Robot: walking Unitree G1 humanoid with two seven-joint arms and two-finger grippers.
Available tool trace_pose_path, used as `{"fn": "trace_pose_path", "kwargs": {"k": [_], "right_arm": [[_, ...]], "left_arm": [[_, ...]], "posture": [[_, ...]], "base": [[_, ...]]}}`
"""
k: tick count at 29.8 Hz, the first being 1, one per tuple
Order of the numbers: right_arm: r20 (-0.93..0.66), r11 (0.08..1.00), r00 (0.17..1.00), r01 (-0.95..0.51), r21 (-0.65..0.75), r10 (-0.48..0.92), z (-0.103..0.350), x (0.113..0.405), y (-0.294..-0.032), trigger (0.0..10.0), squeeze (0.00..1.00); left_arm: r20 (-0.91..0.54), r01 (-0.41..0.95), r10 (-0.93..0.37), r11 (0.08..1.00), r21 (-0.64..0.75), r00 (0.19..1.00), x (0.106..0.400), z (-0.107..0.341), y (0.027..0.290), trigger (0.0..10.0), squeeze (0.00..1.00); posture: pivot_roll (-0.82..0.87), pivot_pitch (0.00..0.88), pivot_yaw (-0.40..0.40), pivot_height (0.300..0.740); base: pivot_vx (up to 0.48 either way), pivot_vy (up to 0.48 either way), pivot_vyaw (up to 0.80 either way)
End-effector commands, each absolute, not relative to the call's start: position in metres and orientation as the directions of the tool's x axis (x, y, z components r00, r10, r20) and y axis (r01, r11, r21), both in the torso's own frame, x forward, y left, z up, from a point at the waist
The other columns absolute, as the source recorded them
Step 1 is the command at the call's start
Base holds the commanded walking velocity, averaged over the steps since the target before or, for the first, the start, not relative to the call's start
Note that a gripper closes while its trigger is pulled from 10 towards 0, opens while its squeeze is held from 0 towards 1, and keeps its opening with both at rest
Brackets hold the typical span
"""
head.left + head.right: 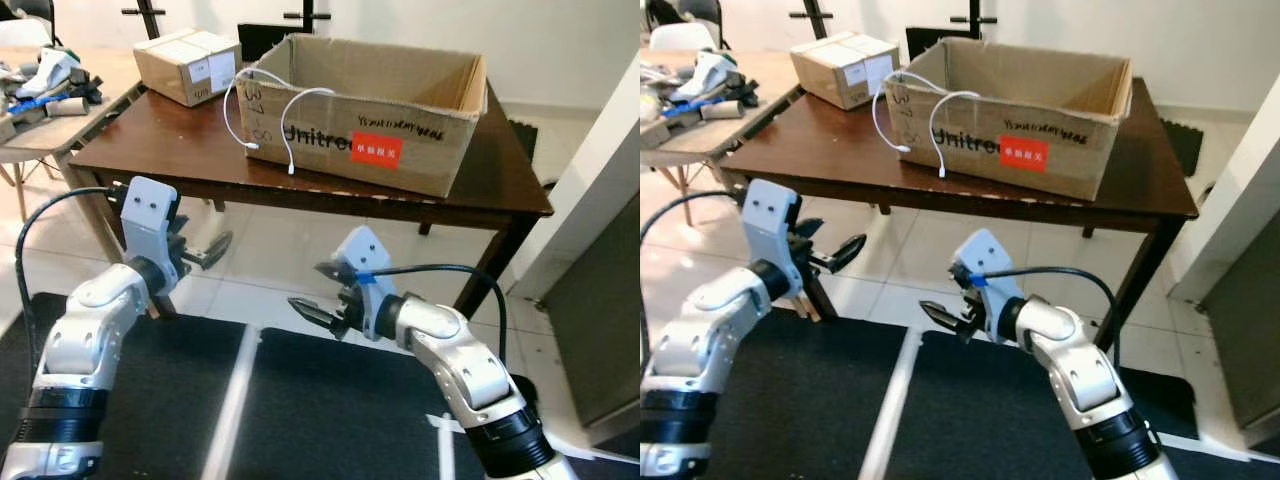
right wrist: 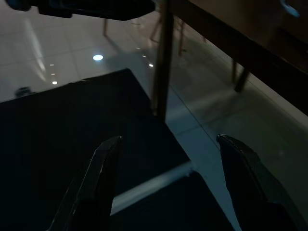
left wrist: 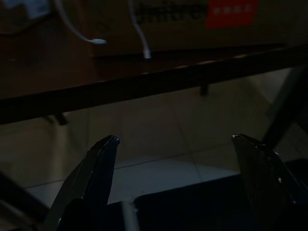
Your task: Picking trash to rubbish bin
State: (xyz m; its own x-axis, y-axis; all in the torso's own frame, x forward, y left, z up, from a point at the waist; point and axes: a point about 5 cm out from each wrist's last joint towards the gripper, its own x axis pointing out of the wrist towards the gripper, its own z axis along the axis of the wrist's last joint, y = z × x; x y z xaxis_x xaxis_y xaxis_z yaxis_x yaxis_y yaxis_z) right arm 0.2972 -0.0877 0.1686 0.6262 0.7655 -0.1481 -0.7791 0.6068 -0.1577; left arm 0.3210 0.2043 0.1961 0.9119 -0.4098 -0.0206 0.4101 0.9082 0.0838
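A large open cardboard box (image 1: 370, 110) with a red label stands on a dark wooden table (image 1: 160, 155). Two white cables (image 1: 290, 120) hang over the box's front wall, and their ends (image 3: 98, 41) show in the left wrist view. My left gripper (image 1: 205, 252) is open and empty, held in front of the table on the left, higher than its top. My right gripper (image 1: 312, 288) is open and empty too, lower and near the middle, above the black mat. In the wrist views, the left gripper (image 3: 174, 138) faces the table edge, and the right gripper (image 2: 169, 138) looks at a table leg and the floor.
A small sealed carton (image 1: 188, 62) sits at the table's back left. A lighter side table (image 1: 45, 130) with clutter stands further left. Black mats (image 1: 330, 400) cover the floor under my arms, with pale tiles under the table. A grey cabinet (image 1: 600, 330) stands at the right.
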Motion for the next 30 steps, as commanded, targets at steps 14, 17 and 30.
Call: {"fn": "trace_pose_path", "kwargs": {"k": [14,17,30], "right_arm": [[-0.174,0.646,0.663,-0.748,-0.150,0.728,0.161,0.298,-0.092,10.0,0.00],[-0.175,0.656,0.672,-0.740,-0.145,0.719,0.160,0.299,-0.093,10.0,0.00],[-0.224,0.730,0.733,-0.674,-0.114,0.642,0.145,0.303,-0.098,10.0,0.00]], "left_arm": [[-0.026,0.392,-0.392,0.912,0.121,0.920,0.321,0.193,0.205,10.0,0.00],[-0.018,0.385,-0.386,0.914,0.128,0.922,0.321,0.192,0.204,10.0,0.00],[-0.015,0.383,-0.384,0.916,0.120,0.923,0.320,0.187,0.200,10.0,0.00]], "posture": [[0.01,0.125,0.010,0.740],[0.01,0.123,0.011,0.740],[0.01,0.113,0.013,0.740]], "base": [[0.000,0.000,0.00],[0.000,0.000,0.00],[0.000,0.000,0.00]]}}
